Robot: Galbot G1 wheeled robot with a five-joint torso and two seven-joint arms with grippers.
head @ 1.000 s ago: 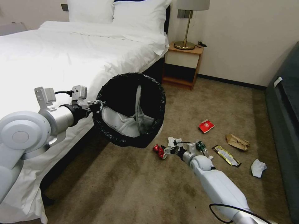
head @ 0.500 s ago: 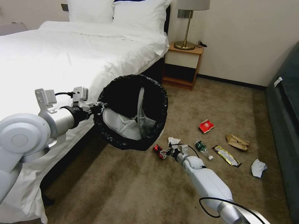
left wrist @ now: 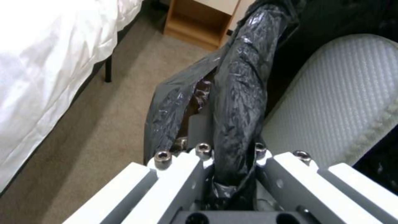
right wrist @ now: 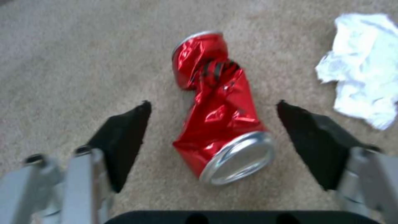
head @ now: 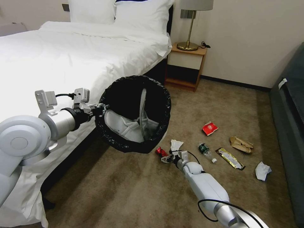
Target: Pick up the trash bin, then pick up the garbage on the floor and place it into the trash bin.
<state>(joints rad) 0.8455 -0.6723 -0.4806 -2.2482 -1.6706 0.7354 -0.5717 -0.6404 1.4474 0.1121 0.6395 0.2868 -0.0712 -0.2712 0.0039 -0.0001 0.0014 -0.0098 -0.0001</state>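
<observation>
While the crushed red can (right wrist: 219, 109) lay on its side on the floor (head: 126, 190), just right of the raised trash bin (head: 134, 112), the right gripper (right wrist: 213, 124) sat low over it with its black fingers (right wrist: 124, 137) spread wide, one on either side of the can and neither touching it. By this evidence the step in hand was the pickup of the can; the next move would call for closing the fingers across the dented waist, then a lift toward the bin's mouth. The can was creased and twisted, its glossy red skin buckled, one silver end facing the wrist camera. A crumpled white tissue (right wrist: 365, 68) lay just beside it. The left gripper (left wrist: 232, 168) was clamped on the bin's rim, pinching the crinkly black liner, and held the bin off the floor, tilted with its mouth toward the camera; a white slipper (head: 126, 126) rested inside. Farther right lay a green-label bottle (head: 205, 150), a red packet (head: 210, 128), a gold wrapper (head: 230, 158), a brown paper bag (head: 241, 144) and a second tissue (head: 262, 171). A bed (head: 63, 53) stood at far left.
</observation>
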